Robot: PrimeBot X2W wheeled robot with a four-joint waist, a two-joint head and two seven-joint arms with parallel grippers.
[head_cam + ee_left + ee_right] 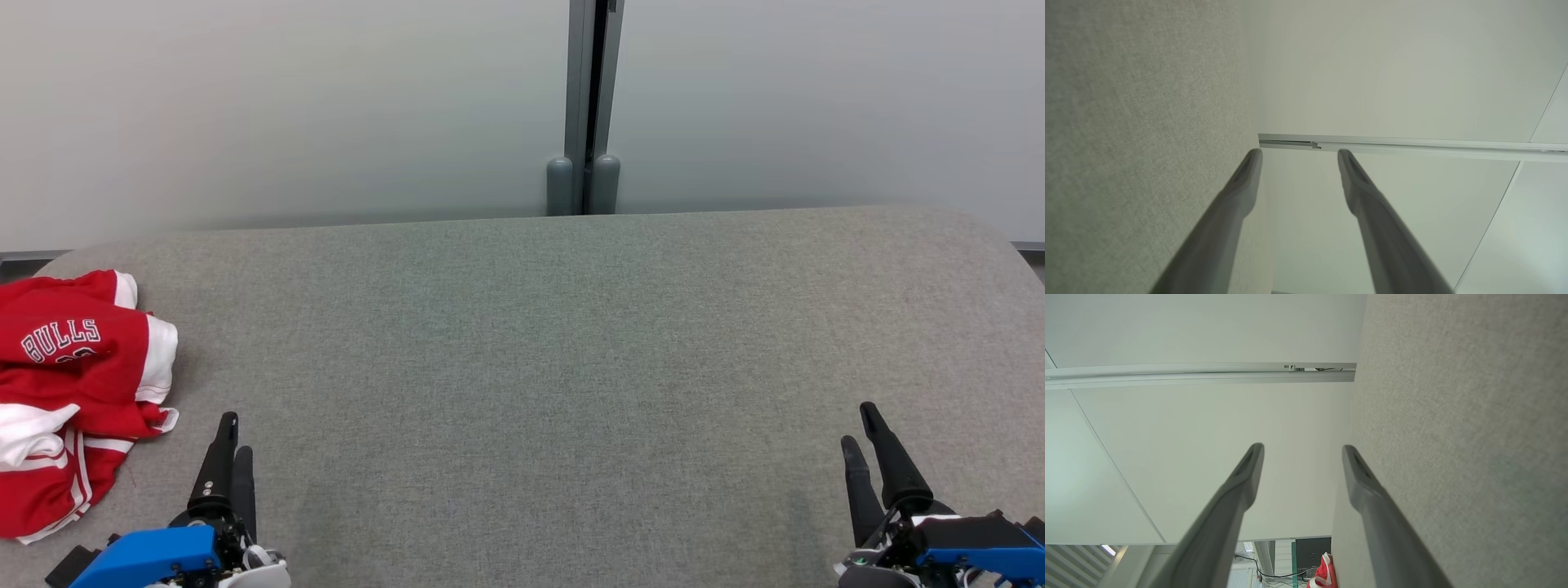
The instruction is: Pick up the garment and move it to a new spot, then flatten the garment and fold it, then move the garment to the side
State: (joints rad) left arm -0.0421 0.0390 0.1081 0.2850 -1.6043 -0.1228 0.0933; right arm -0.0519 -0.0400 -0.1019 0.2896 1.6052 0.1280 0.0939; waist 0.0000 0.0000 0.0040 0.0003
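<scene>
The garment (73,392) is a red and white jersey with "BULLS" lettering, lying crumpled at the left edge of the grey fabric table (539,367). A small part of the garment (1325,575) also peeks in at the bottom of the right wrist view. My left gripper (233,433) rests at the lower left, just right of the jersey and apart from it. Its jaws stand open with nothing between them, as the left wrist view confirms at the left gripper (1298,153). My right gripper (859,425) sits at the lower right, far from the garment. It is open and empty, seen too from its own wrist camera (1302,448).
A pale wall stands behind the table, split by a grey vertical post (589,106). The table's far corners are rounded. The broad middle of the grey surface lies between my two grippers.
</scene>
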